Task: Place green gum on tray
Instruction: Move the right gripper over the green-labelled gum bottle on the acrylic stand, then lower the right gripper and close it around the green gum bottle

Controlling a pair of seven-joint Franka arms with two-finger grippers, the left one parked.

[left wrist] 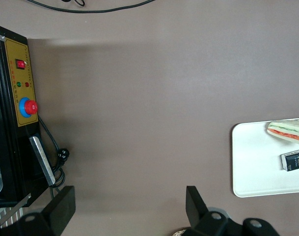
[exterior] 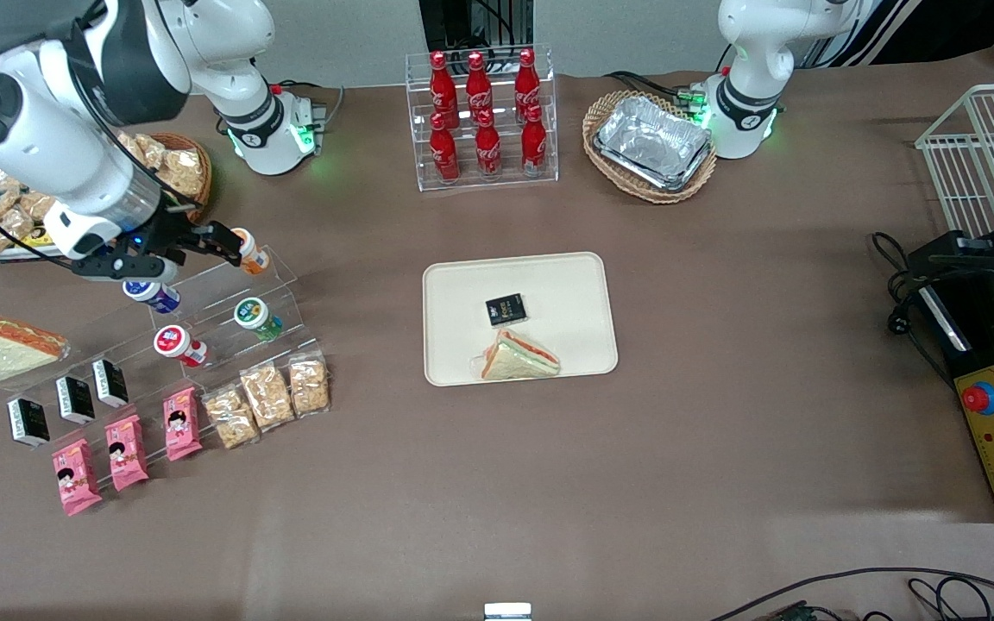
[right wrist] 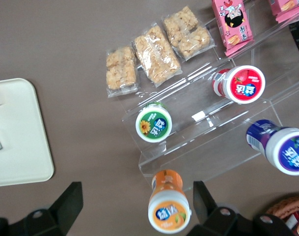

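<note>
Hovering over the clear stepped rack, nothing gripped yet

My end effector hangs above the clear stepped rack at the working arm's end of the bench, fingers spread wide and empty, with the orange bottle directly between them. The green gum sits one step nearer the front camera, lid facing up on the same shelf as the red-lidded bottle, apart from it and the blue bottle, which should leave room for my fingers. I judge I must shift down a step before closing. The tray lies mid-bench, already carrying a sandwich and a small black packet, with bare space remaining.
</note>
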